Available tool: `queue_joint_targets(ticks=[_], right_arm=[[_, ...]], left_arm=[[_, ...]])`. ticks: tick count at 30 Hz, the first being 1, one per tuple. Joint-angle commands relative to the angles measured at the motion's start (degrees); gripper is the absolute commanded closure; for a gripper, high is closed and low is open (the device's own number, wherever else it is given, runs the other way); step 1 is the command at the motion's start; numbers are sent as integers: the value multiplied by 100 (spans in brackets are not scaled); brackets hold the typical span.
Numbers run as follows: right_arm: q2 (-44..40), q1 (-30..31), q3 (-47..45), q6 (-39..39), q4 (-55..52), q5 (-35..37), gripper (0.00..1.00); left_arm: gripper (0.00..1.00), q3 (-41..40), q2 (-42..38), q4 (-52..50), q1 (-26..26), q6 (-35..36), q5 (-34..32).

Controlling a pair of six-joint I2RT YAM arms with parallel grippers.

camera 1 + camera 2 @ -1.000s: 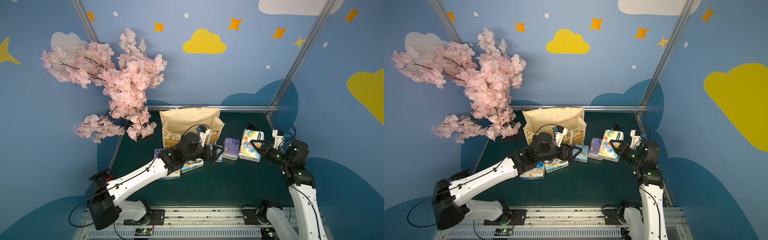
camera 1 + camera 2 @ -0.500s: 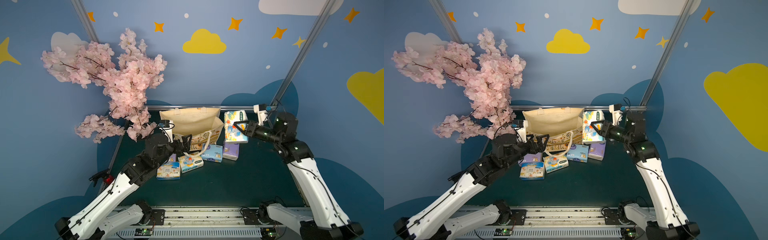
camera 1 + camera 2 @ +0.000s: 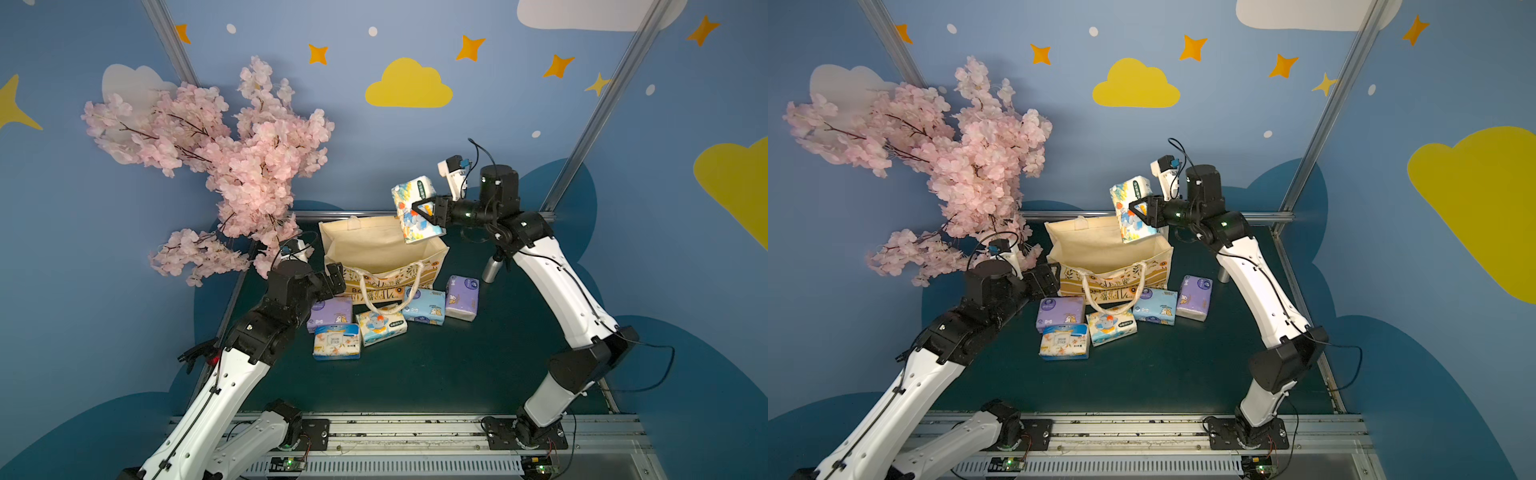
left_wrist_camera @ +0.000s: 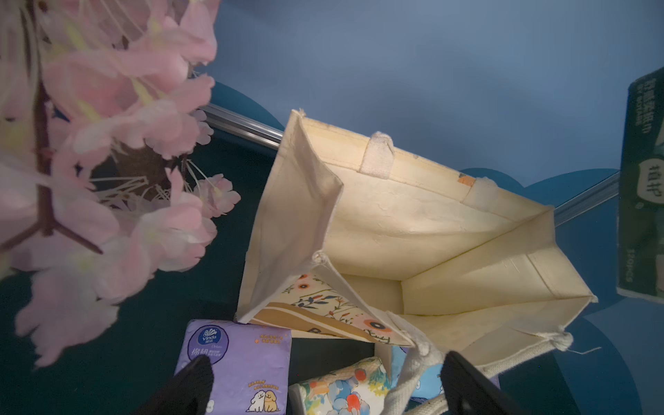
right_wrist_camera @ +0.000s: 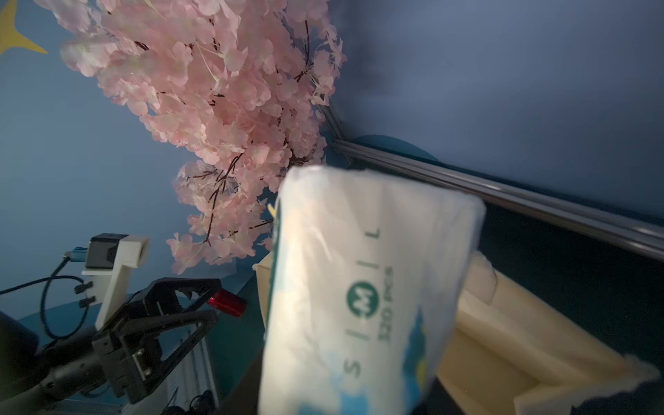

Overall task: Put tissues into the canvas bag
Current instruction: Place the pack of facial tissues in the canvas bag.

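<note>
The cream canvas bag (image 3: 374, 245) (image 3: 1100, 245) stands open at the back of the table, its inside bare in the left wrist view (image 4: 413, 222). My right gripper (image 3: 420, 214) (image 3: 1136, 212) is shut on a white tissue pack with a colourful print (image 3: 415, 203) (image 3: 1130, 199) (image 5: 359, 287), held tilted above the bag's right end. My left gripper (image 3: 334, 278) (image 3: 1050, 274) (image 4: 328, 377) hangs open and empty at the bag's front left corner, above a purple pack (image 3: 330, 313) (image 4: 237, 359). Several more tissues lie in front of the bag, among them a light blue one (image 3: 424, 305).
A pink blossom tree (image 3: 232, 166) overhangs the table's back left, close to my left arm. A silver bottle (image 3: 492, 268) stands right of the bag under my right arm. The bag's rope handle (image 3: 374, 291) droops over the front packs.
My right arm has lifted the printed pack off the table and carried it up and left over the bag. My left arm has drawn back left to the bag's corner.
</note>
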Motion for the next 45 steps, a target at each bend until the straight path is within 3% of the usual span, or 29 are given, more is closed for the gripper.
queue_joint_targets(ticks=[1,4,9,17,23,31,38,45], right_arm=[[561,224,762,-1221,-902,453,60],[1137,350,1528,-1953,-1685,1012,59],[1727,401,2245,-2435,-2490,1447,60],[1979,443,2208,-2852,-2834,1751,64],[1701,548,1642,-3493,-2576,2132,63],[1322,591,821,-3841,-2092,2145,61],[1269,625,748,-4018,-1961,2101,57],[1529,689,871,-4113,-2234,2842,59]], left_arm=[[0,7,48,-46,220,-123,486],[1,124,176,-80,415,-175,805],[0,162,269,-23,523,-194,934],[1,459,588,8,570,-117,907],[1,970,975,44,647,-112,989],[0,2146,1952,-597,864,347,917],[11,2638,2716,-872,863,557,1044],[26,2794,3178,-1064,868,704,882]])
